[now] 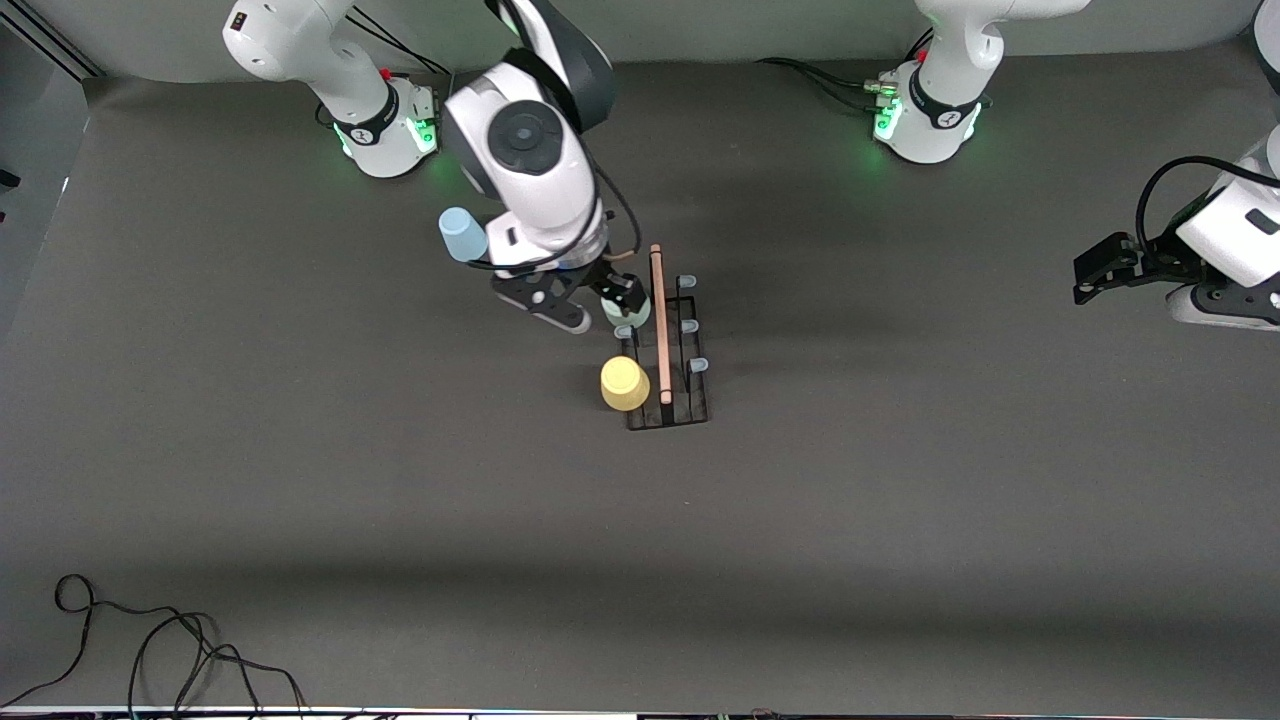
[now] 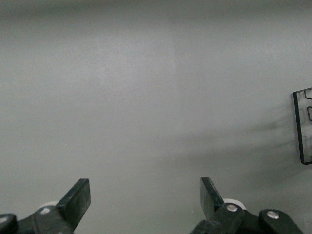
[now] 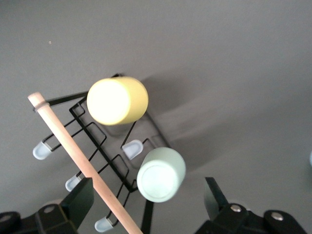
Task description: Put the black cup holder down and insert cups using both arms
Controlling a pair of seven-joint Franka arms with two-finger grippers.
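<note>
Standing mid-desk, the black cup holder [image 1: 668,385] has its long side running toward the front camera, its light wooden rod handle [image 1: 659,325] along the top. Yellow cup [image 1: 625,384] sits upside down on the peg nearest the front camera, on the side toward the right arm's end of the desk. Pale green cup [image 3: 161,174] sits inverted on a peg of the same row, farther from the front camera than the yellow one; one bare pale-capped peg [image 3: 131,148] shows between them. Three more capped pegs [image 1: 697,366] on the handle's opposite row carry nothing.

Right gripper [image 1: 600,305] is moving well above the green cup, jaws spread wide to either side of it and not touching it in the right wrist view.

Pale blue cup [image 1: 463,235] stands on the desk beside the right arm's wrist, farther from the front camera than the holder, partly hidden by the arm.

Left gripper [image 1: 1095,272] waits over bare desk [image 1: 300,450] at the left arm's end, well apart from the holder, jaws wide and holding nothing. Loose black cables [image 1: 150,640] lie at the desk edge nearest the front camera.
</note>
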